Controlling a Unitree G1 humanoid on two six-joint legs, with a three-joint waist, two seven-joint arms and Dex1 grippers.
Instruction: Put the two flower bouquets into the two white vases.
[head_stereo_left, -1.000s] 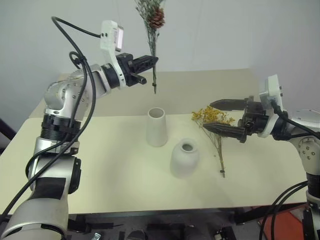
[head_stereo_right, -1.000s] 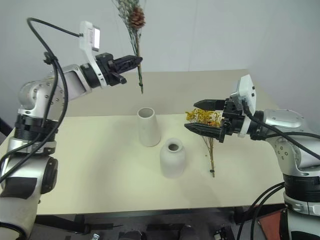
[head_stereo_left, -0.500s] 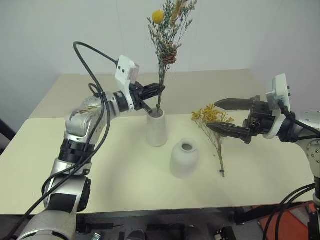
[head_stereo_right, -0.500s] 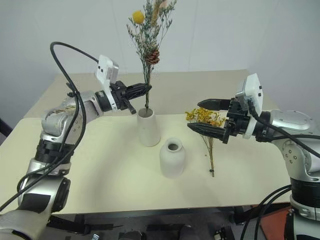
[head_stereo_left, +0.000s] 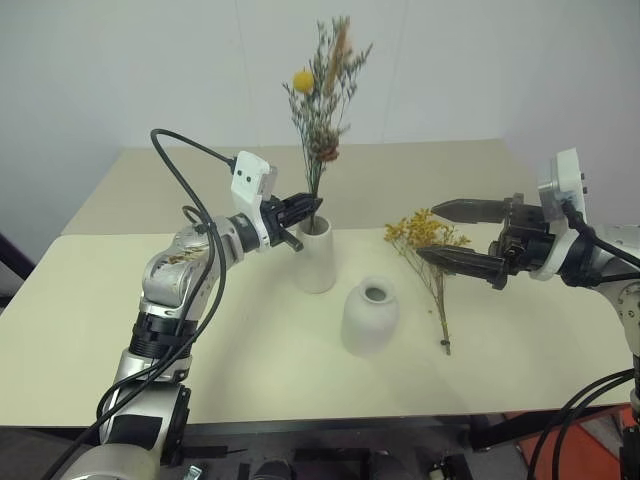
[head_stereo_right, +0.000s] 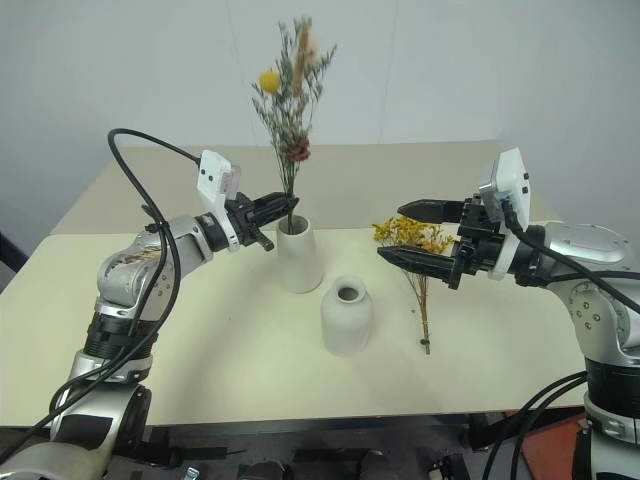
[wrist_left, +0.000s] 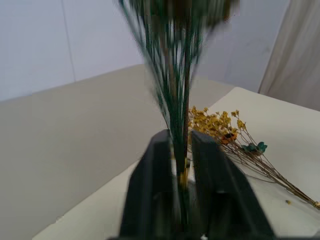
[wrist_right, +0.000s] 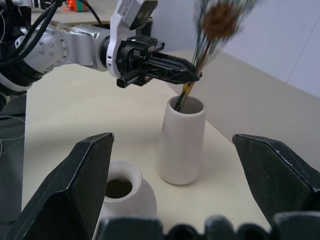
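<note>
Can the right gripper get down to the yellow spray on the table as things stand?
Probably yes. The right gripper hangs wide open well above the yellow spray, which lies flat on the table beside the squat vase; nothing sits between them.

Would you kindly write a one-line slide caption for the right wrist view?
Left gripper holds the dried bunch with its stems in the tall vase, the squat vase beside it.
</note>
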